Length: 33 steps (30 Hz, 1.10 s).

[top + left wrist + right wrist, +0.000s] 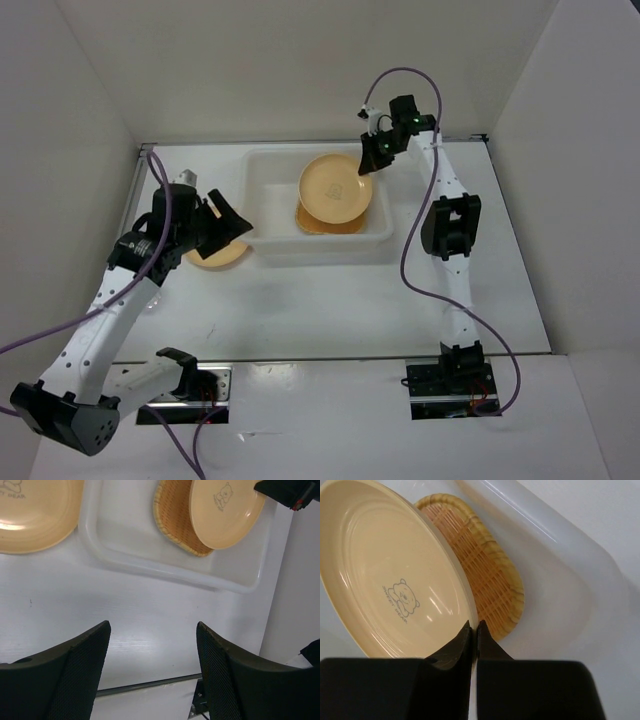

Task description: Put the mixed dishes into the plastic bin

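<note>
right fingers pinch a round plate over the plastic bin

right fingers are clenched on the rim of the round plate, their tips almost meeting in the right wrist view. the plate hangs tilted above the woven plate, which lies inside the bin. it covers much of the woven plate, and whether the two touch cannot be told. a small bear is printed at its centre, the lettering beneath hard to read. left fingers are spread wide and grasp nothing, over the table beside the bin's left wall. a second round plate lies on the table outside the bin, partly hidden under the left fingers from above and cut off by the frame edge in the left wrist view.
</note>
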Available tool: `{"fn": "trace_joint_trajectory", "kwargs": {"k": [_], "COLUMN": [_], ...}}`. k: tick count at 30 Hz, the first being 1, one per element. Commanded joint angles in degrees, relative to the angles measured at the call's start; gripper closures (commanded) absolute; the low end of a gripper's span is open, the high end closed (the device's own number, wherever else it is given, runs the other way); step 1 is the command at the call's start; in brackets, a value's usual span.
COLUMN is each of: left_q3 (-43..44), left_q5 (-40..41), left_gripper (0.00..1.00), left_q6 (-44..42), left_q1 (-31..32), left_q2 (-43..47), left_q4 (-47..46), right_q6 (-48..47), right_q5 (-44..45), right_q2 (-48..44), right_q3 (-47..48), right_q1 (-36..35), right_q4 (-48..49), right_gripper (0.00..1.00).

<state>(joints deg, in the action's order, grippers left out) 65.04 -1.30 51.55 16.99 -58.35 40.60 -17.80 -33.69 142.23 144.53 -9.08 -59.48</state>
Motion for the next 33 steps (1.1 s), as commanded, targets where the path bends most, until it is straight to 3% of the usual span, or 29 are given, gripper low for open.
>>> {"fn": "trace_joint_trajectory", "kwargs": {"k": [1,4,5,8,11,16,18,20,23,27,33], "left_q3": [-1.2,-2.5,-3.2,-3.7,-4.3,-5.0,-6.9,-9.7,-15.9,-22.6,-24.8], "left_q5": [1.0,1.0,1.0,1.6,2.8,7.3,8.9,8.9,4.4,-0.5,-4.7], "left_gripper": [0.23,0.23,0.23,0.23,0.23,0.23,0.20,0.15,0.13,0.13,0.12], "left_q6": [2.9,4.0,4.6,4.6,5.1,7.3,8.2,9.6,11.0,11.6,7.1], "left_q1": [-0.4,-0.4,-0.4,-0.9,-0.9,-0.9,-1.6,-4.7,-10.0,-17.8,-24.6], "left_q2": [1.6,2.1,2.1,2.1,1.6,1.0,-0.2,-0.9,0.2,1.4,-7.6], "left_q4": [1.6,1.6,1.0,1.0,0.4,2.6,2.6,1.0,-6.0,-12.9,-21.6], "right_q6": [-0.8,-1.4,-1.4,-1.4,-0.8,-0.3,-0.3,-2.3,-4.6,-4.6,-5.1], "right_q5": [0.2,2.3,2.3,3.8,5.2,7.9,7.9,7.0,5.7,5.7,5.7], "right_q2": [1.7,3.5,4.0,4.0,4.0,3.1,2.2,1.3,0.8,-3.0,-6.7], "right_q3": [6.0,9.2,10.5,11.0,11.6,15.9,18.4,22.7,29.9,26.0,21.9], "right_q1": [-2.5,-3.2,-3.2,-3.2,-2.7,-1.6,-0.3,0.3,0.8,1.5,2.1], "right_q4": [-1.0,-2.3,-3.0,-3.5,-3.5,-4.1,-5.5,-7.9,-14.4,-15.0,-15.0], "right_gripper": [1.00,0.82,0.70,0.55,0.47,0.47,0.42,0.38,0.34,0.32,0.32]}}
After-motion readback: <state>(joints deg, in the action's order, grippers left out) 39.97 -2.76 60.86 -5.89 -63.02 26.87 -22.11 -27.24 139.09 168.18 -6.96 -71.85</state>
